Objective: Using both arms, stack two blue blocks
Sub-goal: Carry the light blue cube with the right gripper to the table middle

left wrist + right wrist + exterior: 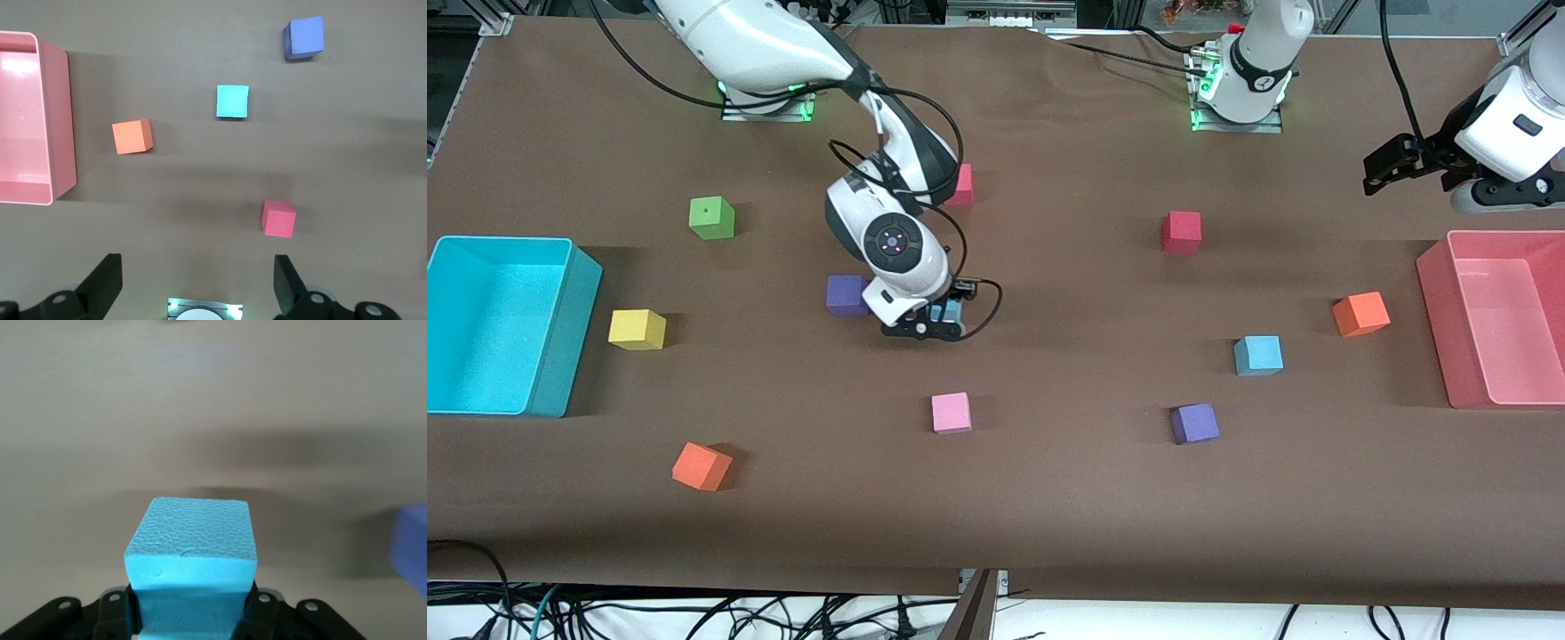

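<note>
My right gripper (941,318) is shut on one sky-blue block (947,311), low over the middle of the table beside a purple cube (845,295). In the right wrist view the block (192,543) fills the space between the fingers (263,613). The second blue block (1258,355) sits on the table toward the left arm's end, and it also shows in the left wrist view (232,101). My left gripper (1392,164) is open and empty, held high near the pink bin (1433,302), where the arm waits. Its fingers (107,280) stand wide apart.
A cyan bin (567,338) stands at the right arm's end. Loose cubes lie about: purple, purple (1194,423), pink (951,412), red (1182,231), red, orange (1360,314), orange (701,466), yellow (637,329), green (711,218).
</note>
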Robot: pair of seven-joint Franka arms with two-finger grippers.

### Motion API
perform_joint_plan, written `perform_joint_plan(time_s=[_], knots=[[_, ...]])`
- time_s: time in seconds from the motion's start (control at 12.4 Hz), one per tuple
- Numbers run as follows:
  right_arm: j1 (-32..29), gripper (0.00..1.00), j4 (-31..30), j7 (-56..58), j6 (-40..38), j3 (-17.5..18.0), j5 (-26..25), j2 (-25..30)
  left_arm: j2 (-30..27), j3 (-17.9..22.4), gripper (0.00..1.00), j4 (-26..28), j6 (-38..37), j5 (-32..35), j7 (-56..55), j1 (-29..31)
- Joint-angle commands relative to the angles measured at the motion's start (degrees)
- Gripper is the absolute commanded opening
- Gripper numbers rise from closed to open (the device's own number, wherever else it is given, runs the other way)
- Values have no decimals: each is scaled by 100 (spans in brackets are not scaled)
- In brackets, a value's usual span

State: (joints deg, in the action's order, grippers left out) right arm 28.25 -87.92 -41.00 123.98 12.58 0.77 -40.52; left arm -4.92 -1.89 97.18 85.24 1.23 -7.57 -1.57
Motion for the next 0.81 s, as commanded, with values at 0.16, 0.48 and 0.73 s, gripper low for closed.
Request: perform_joint_plan(time_s=[0.16,0.48,0.73], knots=[[277,16,222,-216,241,-36,2,-395,-26,-5,100,11,-17,-79,28,60],[348,52,213,-93,223,-45,-385,-413,-18,-13,100,82,27,-79,10,60],[348,100,222,-119,214,-45,-359,-360,52,-5,100,91,45,-88,-34,60]])
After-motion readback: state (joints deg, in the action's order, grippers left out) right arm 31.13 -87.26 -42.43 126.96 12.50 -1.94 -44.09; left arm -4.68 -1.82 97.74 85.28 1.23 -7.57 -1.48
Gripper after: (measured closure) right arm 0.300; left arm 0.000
